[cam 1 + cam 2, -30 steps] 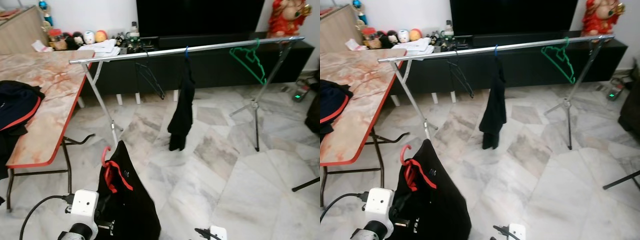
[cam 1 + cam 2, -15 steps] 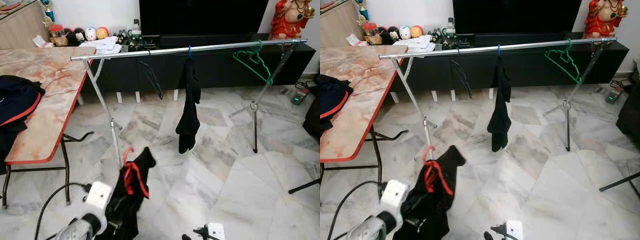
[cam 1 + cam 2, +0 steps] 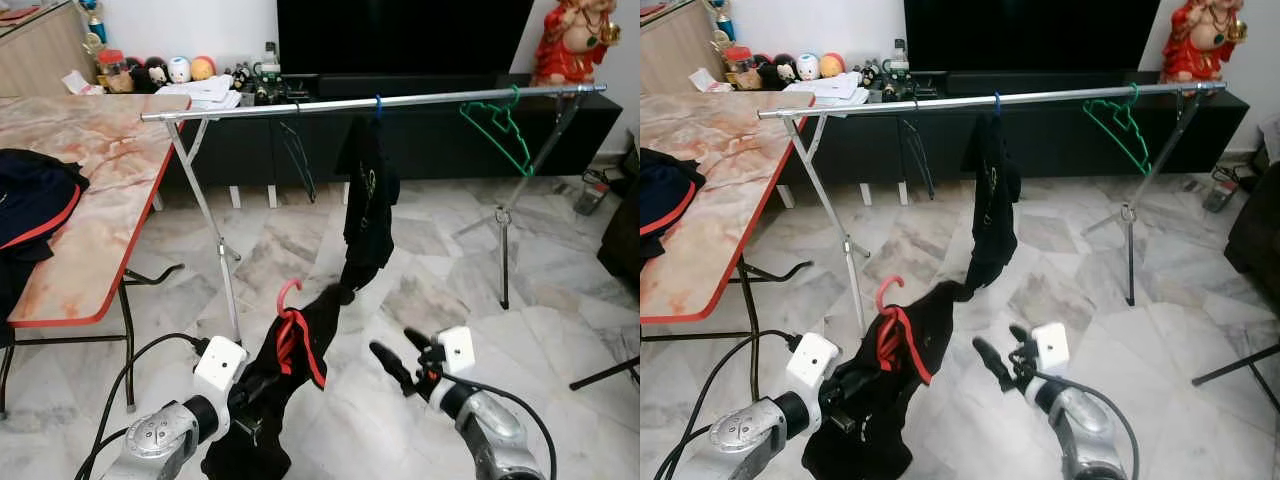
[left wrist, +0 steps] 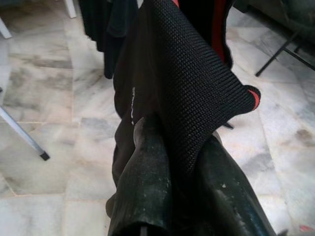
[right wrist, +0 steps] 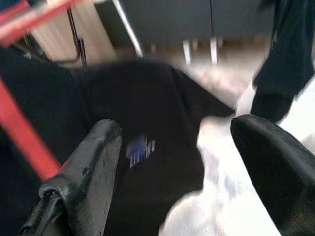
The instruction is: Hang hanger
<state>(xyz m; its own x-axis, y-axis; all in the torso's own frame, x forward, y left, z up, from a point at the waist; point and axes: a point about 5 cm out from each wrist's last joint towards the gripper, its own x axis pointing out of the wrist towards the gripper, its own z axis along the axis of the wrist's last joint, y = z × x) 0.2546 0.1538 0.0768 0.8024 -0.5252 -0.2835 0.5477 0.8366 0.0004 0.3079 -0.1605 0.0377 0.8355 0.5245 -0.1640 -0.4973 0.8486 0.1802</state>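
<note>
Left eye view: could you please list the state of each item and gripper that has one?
Left gripper: shut on black garment.
Black garment: on red hanger, held up, not yet on rail.
Right gripper: open, beside garment.
Rail: holds hung dark garment, green hanger bare.

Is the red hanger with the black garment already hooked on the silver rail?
No. The red hanger with its black garment is held low by the left gripper, well below the silver rail.
</note>
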